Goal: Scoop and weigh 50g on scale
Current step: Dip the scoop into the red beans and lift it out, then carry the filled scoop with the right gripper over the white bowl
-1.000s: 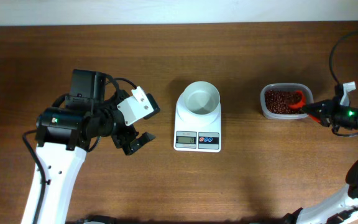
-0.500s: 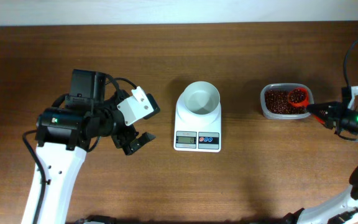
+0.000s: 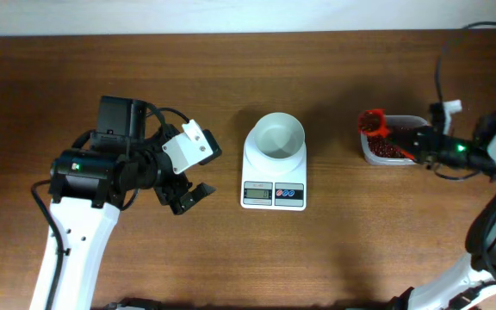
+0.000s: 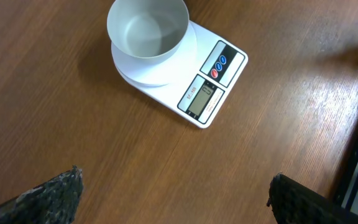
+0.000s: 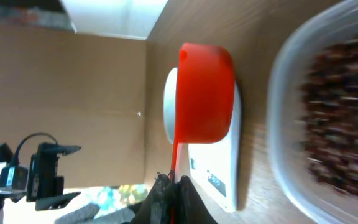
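**Scoop held over the tub's left rim, left jaws wide**

I see my right arm coming in from the right edge of the scene, forearm lying low and pointing left. The right gripper (image 3: 413,140) is pinched together on the thin handle of the red scoop (image 3: 372,120). The scoop's cup hangs at the left rim of the clear tub (image 3: 399,155), on the side toward the scale. My left arm rises from the near left and bends toward the middle. The left gripper (image 3: 189,200) hovers above the table (image 3: 145,69), left of the scale, with its jaws spread wide and nothing between them.

I count one scale (image 3: 274,176), one white bowl (image 3: 279,136), one tub of red beans and one scoop. The scale sits mid-table, its display and buttons on the near side, and the bowl stands on its platform.

The display reads 0. The scoop carries beans, though my right wrist camera shows only its outer wall. That view blurs the tub. The frame edge cuts off my right arm.
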You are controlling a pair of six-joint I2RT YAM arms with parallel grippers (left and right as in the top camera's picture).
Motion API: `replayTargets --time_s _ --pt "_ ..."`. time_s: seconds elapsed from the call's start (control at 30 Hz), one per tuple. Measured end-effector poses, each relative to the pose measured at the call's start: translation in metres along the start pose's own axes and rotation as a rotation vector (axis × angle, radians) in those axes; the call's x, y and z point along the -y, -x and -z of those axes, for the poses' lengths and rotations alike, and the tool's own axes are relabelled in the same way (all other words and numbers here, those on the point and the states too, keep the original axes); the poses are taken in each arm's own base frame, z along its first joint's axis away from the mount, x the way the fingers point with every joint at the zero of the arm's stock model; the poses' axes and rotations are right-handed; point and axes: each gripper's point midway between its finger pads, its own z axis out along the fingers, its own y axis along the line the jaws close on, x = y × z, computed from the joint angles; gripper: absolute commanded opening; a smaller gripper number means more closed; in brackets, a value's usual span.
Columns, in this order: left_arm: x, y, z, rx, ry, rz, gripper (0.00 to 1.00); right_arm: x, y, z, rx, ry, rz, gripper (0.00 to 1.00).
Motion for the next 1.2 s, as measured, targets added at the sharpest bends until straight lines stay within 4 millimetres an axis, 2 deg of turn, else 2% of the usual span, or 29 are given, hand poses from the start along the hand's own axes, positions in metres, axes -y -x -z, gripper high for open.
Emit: replayTargets --time_s 0.2,0.47,0.83,1.07,1.2 --pt "0.0 0.0 0.0 0.0 0.0 0.0 0.99 -0.027 -0.02 -0.05 -0.128 0.078 0.066 0.04" --pt "0.0 0.0 0.0 0.0 0.0 0.0 0.99 -0.047 -0.046 -0.094 -0.256 0.127 0.138 0.04" --pt "0.0 0.0 0.0 0.0 0.0 0.0 0.99 -0.057 -0.052 -0.127 -0.307 0.155 0.242 0.04" --pt "0.0 0.0 0.0 0.0 0.0 0.0 0.99 -0.049 -0.044 -0.146 -0.305 0.091 0.364 0.04" --pt "0.0 0.0 0.0 0.0 0.0 0.0 0.99 -0.042 -0.035 -0.154 -0.287 0.042 0.522 0.04"
